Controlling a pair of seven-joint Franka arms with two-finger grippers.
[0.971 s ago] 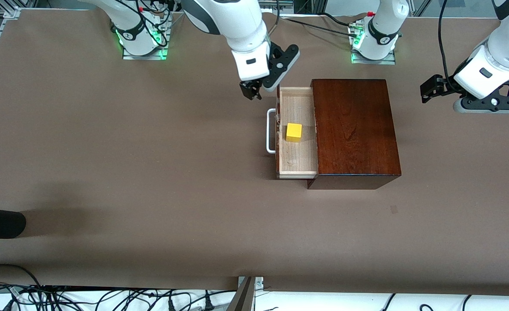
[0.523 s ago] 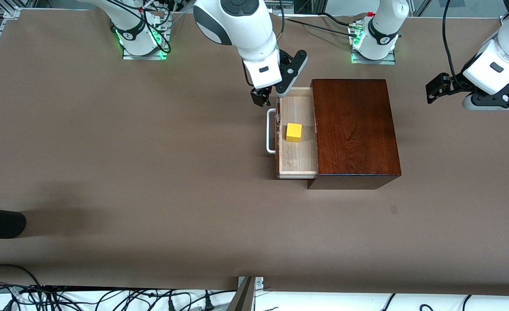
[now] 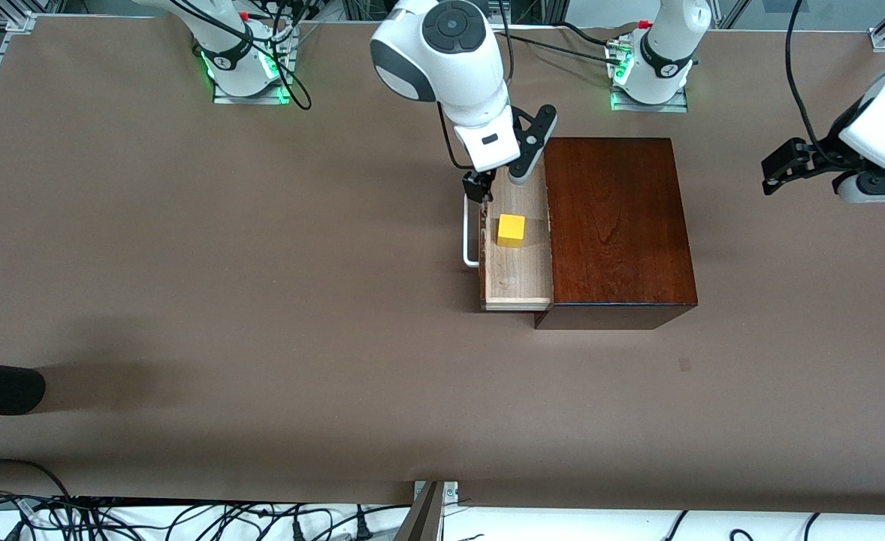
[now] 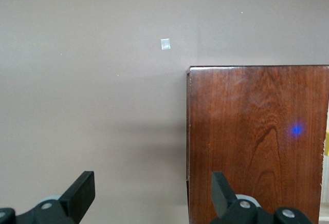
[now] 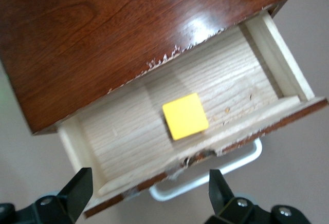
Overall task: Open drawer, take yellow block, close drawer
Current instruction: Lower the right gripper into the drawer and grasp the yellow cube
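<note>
The right gripper [image 3: 496,185], fingers spread, has been moved over the pulled-out pale-wood drawer [image 3: 519,278] holding the yellow block [image 3: 511,230]; the left gripper [image 3: 795,169], also spread, has been backed off.

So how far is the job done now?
Done: the drawer is pulled open. In hand: the right tool, open, hangs over the drawer near the yellow block, which lies inside. Left: grasp, lift out, close the drawer. The left tool waits, open, beside the box.

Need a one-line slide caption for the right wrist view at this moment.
Open right gripper poised over the pulled-out drawer, the yellow block lying on its pale floor.
</note>
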